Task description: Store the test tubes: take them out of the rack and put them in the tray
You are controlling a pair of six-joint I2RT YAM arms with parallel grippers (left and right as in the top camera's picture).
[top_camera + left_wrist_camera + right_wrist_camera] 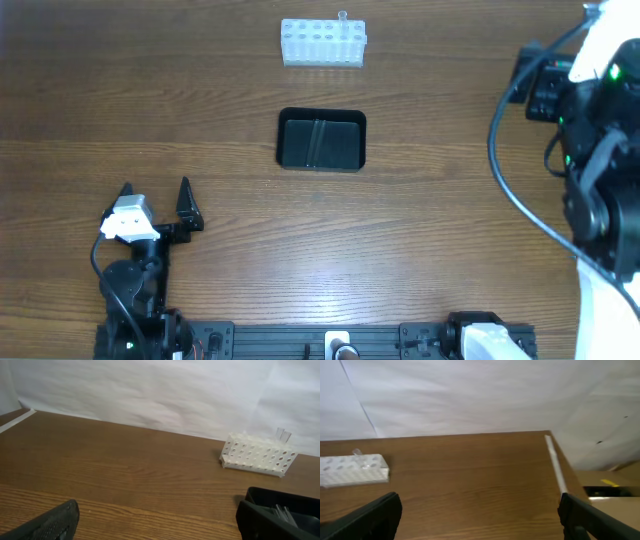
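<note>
A wooden table [450, 230] holds a white rack [323, 44] with two tubes [343, 17] left, near a black tray [321, 140] of stored tubes, while the left gripper [156, 186] and right gripper [480, 515] sit wide open, well apart, seemingly free to fetch them.

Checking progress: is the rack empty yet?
Not empty. Two tubes stand upright at one end of the rack; other tubes lie in the tray.

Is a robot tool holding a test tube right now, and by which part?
Nothing is held. The left tool and right tool are both open and empty; two tubes stand in the rack.
</note>
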